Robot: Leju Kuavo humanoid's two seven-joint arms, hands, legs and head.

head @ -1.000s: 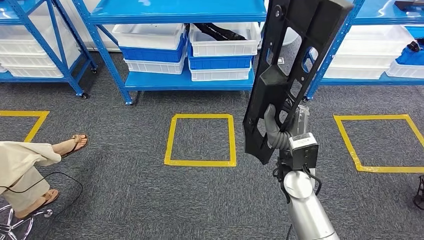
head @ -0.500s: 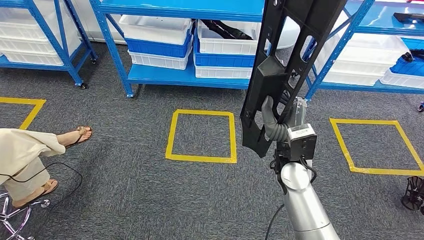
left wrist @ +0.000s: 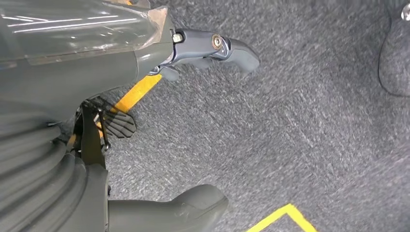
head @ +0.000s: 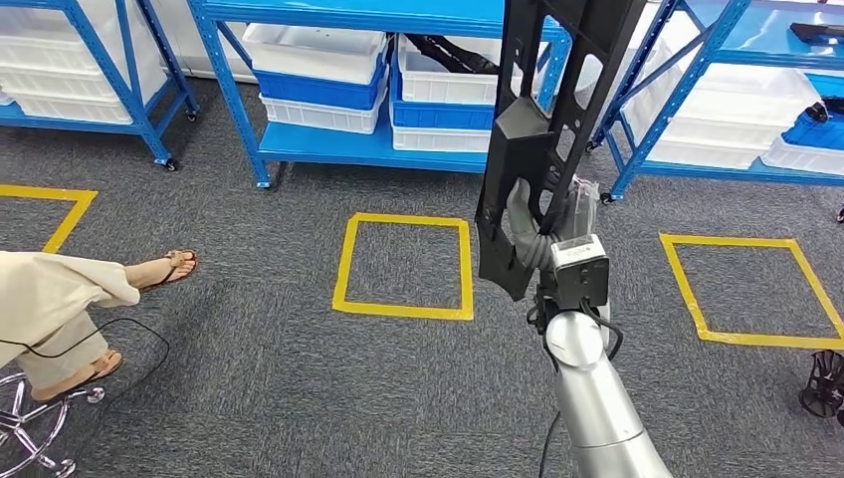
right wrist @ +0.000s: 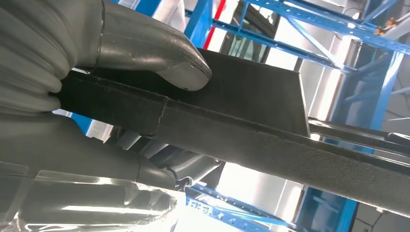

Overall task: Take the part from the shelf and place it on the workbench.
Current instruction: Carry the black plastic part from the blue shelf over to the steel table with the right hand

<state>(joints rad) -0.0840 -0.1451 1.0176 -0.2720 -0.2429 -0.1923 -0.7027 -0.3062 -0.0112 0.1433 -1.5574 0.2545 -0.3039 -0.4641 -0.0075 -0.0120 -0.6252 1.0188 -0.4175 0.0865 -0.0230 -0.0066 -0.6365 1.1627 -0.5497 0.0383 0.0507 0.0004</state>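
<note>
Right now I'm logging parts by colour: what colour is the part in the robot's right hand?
Black, a matte long panel; clearest in the head view.

Grey carpet (head: 249, 378) covers the floor, laid in tiles with faint seams. Three squares of yellow tape mark it: one in the middle (head: 403, 266), one to the right (head: 756, 291), and a corner of another at the left edge (head: 45, 211). Along the far side stand blue metal shelf racks (head: 368, 149) on small castors, their low shelves holding white bins (head: 314, 55) and blue bins (head: 438, 115) stacked together. A further rack (head: 90, 60) stands to the left and another (head: 756, 164) to the right. A black cable (head: 109, 339) loops across the carpet beside the chrome base of a chair (head: 30, 438). The light is even and bright.
</note>
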